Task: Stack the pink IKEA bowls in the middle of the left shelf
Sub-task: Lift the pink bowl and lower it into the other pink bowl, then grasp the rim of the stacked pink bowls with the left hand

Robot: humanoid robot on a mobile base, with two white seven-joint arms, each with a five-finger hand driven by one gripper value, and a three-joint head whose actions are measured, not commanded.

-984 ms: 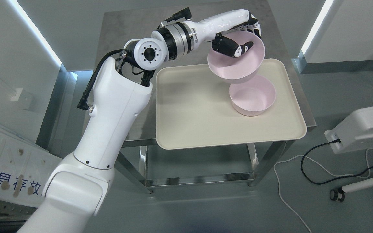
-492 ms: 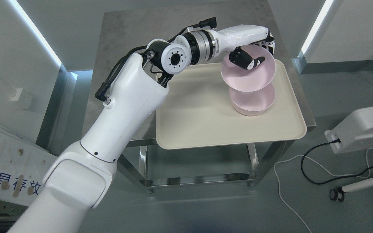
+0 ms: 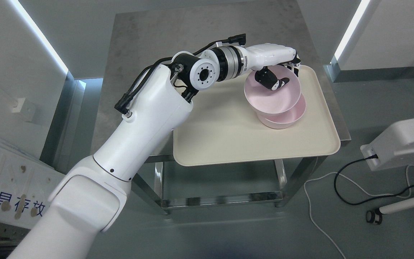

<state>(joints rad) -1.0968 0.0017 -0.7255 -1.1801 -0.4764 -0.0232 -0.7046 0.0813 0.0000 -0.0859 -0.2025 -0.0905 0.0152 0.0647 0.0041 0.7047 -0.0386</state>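
Stacking is almost done: left hand [image 3: 277, 77] pinches the rim of the upper pink bowl [image 3: 270, 99], tilted and partly inside the lower bowl [image 3: 286, 118] on the tray [image 3: 228, 144], not yet released.

One view only, from the robot's head: it looks steeply down and forward over the left arm [image 3: 135, 136] onto the desk [image 3: 138, 46] and tray [image 3: 221, 144], floor [image 3: 372, 100] showing around, at middling range.
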